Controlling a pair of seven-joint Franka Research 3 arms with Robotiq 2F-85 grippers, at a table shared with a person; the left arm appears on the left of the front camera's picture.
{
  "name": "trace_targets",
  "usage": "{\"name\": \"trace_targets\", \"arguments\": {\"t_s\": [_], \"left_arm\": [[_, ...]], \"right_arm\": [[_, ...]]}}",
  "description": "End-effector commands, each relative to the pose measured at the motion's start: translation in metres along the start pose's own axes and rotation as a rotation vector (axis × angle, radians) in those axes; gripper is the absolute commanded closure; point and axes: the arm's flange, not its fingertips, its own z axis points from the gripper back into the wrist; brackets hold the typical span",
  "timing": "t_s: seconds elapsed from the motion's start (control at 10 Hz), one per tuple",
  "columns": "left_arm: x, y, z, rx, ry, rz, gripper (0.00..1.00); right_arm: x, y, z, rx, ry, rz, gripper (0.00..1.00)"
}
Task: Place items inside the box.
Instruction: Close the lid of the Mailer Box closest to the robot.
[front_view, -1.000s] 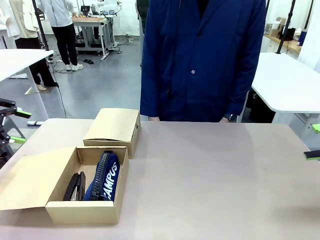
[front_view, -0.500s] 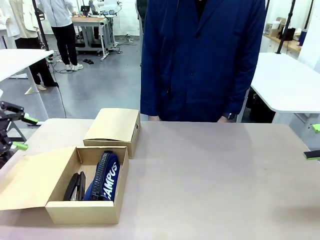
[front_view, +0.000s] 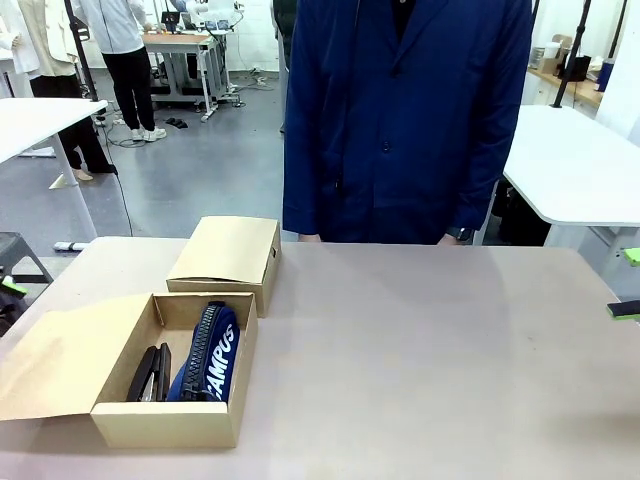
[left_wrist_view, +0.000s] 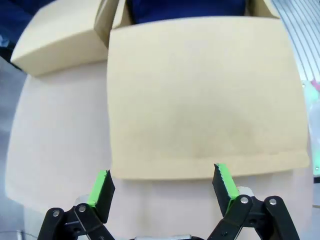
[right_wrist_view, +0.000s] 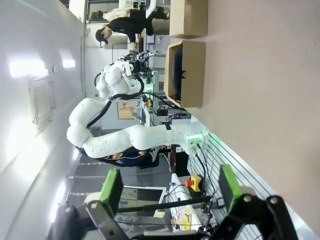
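The open cardboard box (front_view: 172, 424) sits at the table's front left with its flap (front_view: 50, 360) spread to the left. Inside lie the navy pouch (front_view: 207, 355) lettered "CAMPUS" and, to its left, the black stapler (front_view: 148, 374). My left gripper (left_wrist_view: 163, 185) hangs open just outside the flap's outer edge, nothing between its green pads; one pad (front_view: 8, 286) peeks in at the front view's left edge. My right gripper (front_view: 628, 283) stands open at the table's right edge, far from the box. In the right wrist view it (right_wrist_view: 169, 187) is open too, with the box (right_wrist_view: 192, 75) far off.
A closed cardboard box (front_view: 228, 255) stands just behind the open one. A person in a dark blue coat (front_view: 400, 120) stands at the far edge. The table's middle and right are bare (front_view: 430, 360). White tables stand off to both sides.
My left gripper has drawn back to the left and downward, leaving only a green tip at the front view's edge. The box, its contents and my right gripper have not moved.
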Motion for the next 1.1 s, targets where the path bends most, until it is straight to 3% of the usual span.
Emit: {"name": "trace_targets", "arguments": {"t_s": [0.0,0.5,1.0], "left_arm": [[-0.024,-0.003,-0.003,-0.053,0.042,0.001,0.0],[-0.055,-0.012,-0.035,-0.14,0.053,0.042,0.0],[-0.04,-0.012,-0.066,-0.206,-0.001,0.004,0.0]], "right_arm": [[-0.001,0.003,0.002,0.006,0.0,0.001,0.0],[-0.001,0.003,0.002,0.006,0.0,0.001,0.0],[-0.001,0.003,0.002,0.006,0.0,0.001,0.0]]}}
